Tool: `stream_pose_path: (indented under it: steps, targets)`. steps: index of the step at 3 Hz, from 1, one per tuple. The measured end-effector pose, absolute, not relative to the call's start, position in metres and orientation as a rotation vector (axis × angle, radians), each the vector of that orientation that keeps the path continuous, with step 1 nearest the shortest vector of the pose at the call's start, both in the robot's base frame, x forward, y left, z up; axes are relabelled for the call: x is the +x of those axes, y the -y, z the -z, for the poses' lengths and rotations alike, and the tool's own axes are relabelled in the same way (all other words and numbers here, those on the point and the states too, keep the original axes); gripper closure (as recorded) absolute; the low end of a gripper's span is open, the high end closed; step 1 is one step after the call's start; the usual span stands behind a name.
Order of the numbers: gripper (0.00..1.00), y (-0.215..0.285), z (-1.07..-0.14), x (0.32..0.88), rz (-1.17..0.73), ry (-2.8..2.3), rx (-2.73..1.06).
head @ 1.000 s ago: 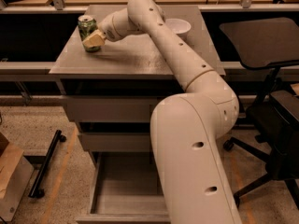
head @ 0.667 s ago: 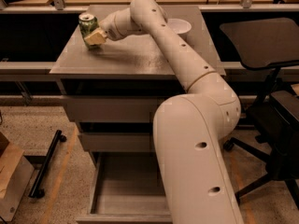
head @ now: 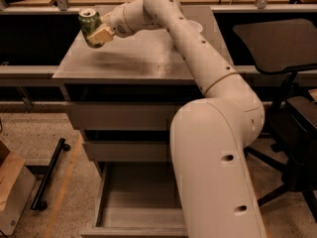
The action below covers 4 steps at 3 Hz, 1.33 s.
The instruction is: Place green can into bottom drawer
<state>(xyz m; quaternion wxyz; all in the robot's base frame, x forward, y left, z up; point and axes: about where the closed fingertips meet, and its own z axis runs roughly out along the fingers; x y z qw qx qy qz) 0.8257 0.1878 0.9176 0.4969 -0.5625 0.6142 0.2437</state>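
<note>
Grey cabinet surface (head: 148,58) mid-frame, chair (head: 277,43) at right. Gripper (head: 98,35) clamped on can (head: 89,23), held just above surface's left rear corner, shadow under it. Can: mottled green sides, silver top with pull tab, slightly tilted. Bottom drawer (head: 138,207) pulled open near floor

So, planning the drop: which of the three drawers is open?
The bottom drawer, pulled out; both upper drawers are shut. The gripper holds the green can above the cabinet top.
</note>
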Motion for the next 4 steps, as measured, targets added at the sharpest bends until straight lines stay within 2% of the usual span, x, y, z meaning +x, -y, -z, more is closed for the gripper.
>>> stream_pose_path:
  steps: [2, 4]
  targets:
    - [1.00, -0.124, -0.963, 0.715, -0.574, -1.481, -1.697]
    - [1.00, -0.060, -0.961, 0.594, -0.623, -1.612, -1.814]
